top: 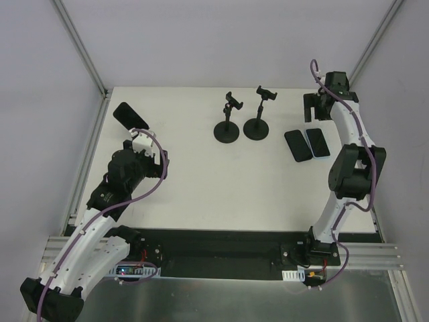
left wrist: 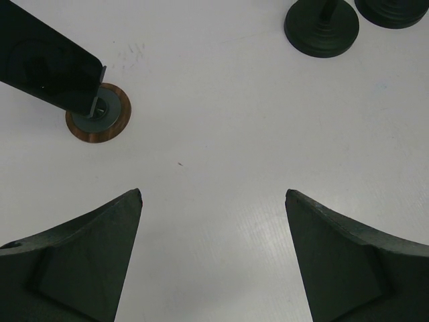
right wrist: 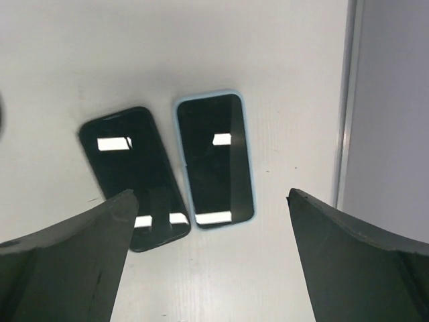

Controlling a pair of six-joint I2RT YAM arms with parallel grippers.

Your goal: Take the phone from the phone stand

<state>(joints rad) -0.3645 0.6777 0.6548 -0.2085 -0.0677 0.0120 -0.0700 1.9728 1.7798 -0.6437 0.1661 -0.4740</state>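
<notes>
A dark phone rests tilted on a small stand at the table's back left. In the left wrist view the phone sits over the stand's round brown base. My left gripper is open and empty just in front of and to the right of it; in the wrist view the gripper is over bare table. My right gripper is open and empty at the back right, above two phones lying flat: a black one and a blue-cased one.
Two black clamp stands with round bases stand at the back centre, both clamps empty; their bases show in the left wrist view. The two flat phones lie right of them. A metal frame rail edges the table on the right.
</notes>
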